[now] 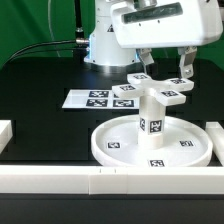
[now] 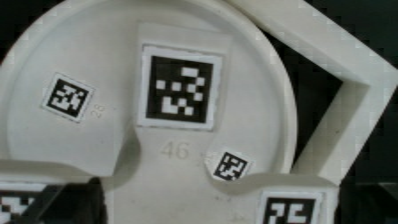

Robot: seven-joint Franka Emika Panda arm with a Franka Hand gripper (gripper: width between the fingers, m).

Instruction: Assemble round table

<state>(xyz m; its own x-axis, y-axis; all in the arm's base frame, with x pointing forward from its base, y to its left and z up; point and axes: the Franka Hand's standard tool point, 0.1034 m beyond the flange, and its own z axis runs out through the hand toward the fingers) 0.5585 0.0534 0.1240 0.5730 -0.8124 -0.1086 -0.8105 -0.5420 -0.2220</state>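
Note:
The large rimmed round disc (image 1: 118, 150) lies near the front rail. The short cylinder leg (image 1: 150, 122) stands upright at its centre. The flat cross-shaped piece (image 1: 152, 94) rests on top of the leg. My gripper (image 1: 166, 72) hangs just above the cross-shaped piece, toward the exterior view's right. Its jaws stand wide apart with nothing between them. In the wrist view the cross-shaped piece (image 2: 178, 130) with a large tag fills the middle, and the disc (image 2: 71, 55) lies beneath it. My fingers do not show clearly there.
The marker board (image 1: 92, 98) lies behind the disc toward the exterior view's left. Long white border rails run along the front (image 1: 110, 182) and both sides (image 1: 214, 135). A rail corner shows in the wrist view (image 2: 356, 90). The robot base (image 1: 105, 45) stands behind.

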